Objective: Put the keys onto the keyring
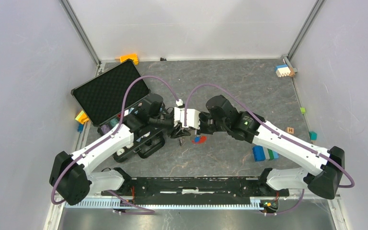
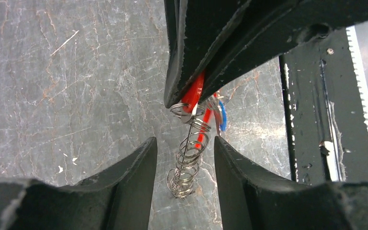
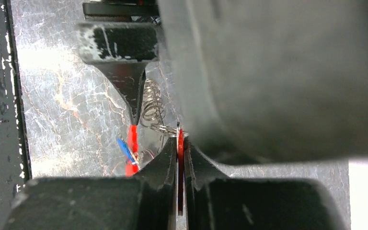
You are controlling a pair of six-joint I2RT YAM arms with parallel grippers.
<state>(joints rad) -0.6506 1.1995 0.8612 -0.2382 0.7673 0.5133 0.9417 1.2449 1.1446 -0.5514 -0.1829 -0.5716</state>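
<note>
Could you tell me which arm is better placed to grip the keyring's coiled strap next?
Left. The left end effector is open and straddles the coil of the keyring, so it likely only needs to close. The right end effector is shut on the red clip.

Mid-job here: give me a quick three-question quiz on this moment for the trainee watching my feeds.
1. True or false: the left end effector is clamped shut on the keyring's coiled strap.
2. What is the right end effector gripping? A: the red clip. B: a screwdriver. C: a coin.
3. In the top view, what large black thing lies on the table beyond the left arm?

Key
1. False. Its fingers stand apart, one on either side of the strap.
2. A.
3. The black foam-lined case.
</note>
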